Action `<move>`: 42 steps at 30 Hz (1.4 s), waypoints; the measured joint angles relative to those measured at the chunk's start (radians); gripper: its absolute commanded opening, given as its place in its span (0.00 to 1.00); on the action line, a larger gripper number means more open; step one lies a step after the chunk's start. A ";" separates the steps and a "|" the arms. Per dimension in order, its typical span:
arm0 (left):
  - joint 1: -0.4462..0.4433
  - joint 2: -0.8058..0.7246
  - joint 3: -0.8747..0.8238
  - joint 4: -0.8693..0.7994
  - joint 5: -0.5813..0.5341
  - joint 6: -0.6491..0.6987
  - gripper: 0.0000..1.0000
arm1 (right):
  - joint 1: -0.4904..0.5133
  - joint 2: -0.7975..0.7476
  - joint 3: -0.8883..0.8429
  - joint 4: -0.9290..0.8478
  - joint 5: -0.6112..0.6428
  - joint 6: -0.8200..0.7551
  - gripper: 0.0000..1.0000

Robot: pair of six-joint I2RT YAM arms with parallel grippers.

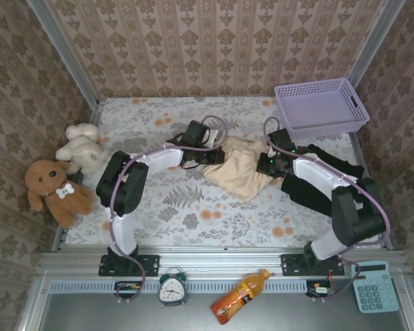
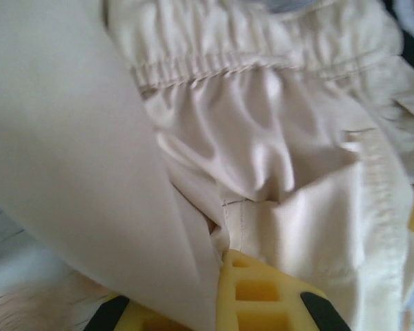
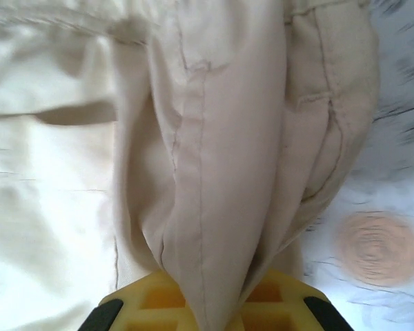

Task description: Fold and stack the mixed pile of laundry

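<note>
The beige garment (image 1: 240, 172) lies crumpled in the middle of the floral table, with one gripper at each side. My left gripper (image 1: 216, 157) is shut on a fold at the garment's left side; in the left wrist view the cream cloth (image 2: 262, 158) with its gathered waistband runs down between the yellow fingers (image 2: 262, 293). My right gripper (image 1: 266, 164) is shut on the right side, where a seamed fold (image 3: 214, 207) is pinched between its yellow fingers (image 3: 152, 303). The black T-shirt (image 1: 310, 196) lies to the right, partly under the right arm.
A lavender mesh basket (image 1: 321, 107) stands at the back right. A white plush toy (image 1: 83, 146) and a brown one (image 1: 52, 186) sit at the left edge. On the near shelf lie a clock (image 1: 172, 288), an orange bottle (image 1: 238, 295) and a calculator (image 1: 374, 286).
</note>
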 measured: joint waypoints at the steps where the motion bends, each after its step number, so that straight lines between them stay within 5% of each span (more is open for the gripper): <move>1: -0.018 0.000 0.027 0.002 0.000 -0.010 0.00 | -0.019 -0.022 0.013 -0.026 0.002 -0.017 0.00; 11: -0.137 0.125 0.354 0.002 0.014 -0.076 0.00 | -0.305 -0.266 0.078 -0.232 -0.032 -0.164 0.00; 26: -0.229 0.444 0.971 -0.132 0.094 -0.151 0.00 | -0.693 -0.349 0.258 -0.333 -0.151 -0.230 0.00; 32: -0.237 0.612 1.334 -0.231 0.105 -0.184 0.00 | -0.760 -0.315 0.332 -0.330 -0.224 -0.175 0.00; 42: -0.236 0.632 1.385 -0.151 0.128 -0.286 0.00 | -0.956 -0.257 0.503 -0.319 -0.330 -0.144 0.00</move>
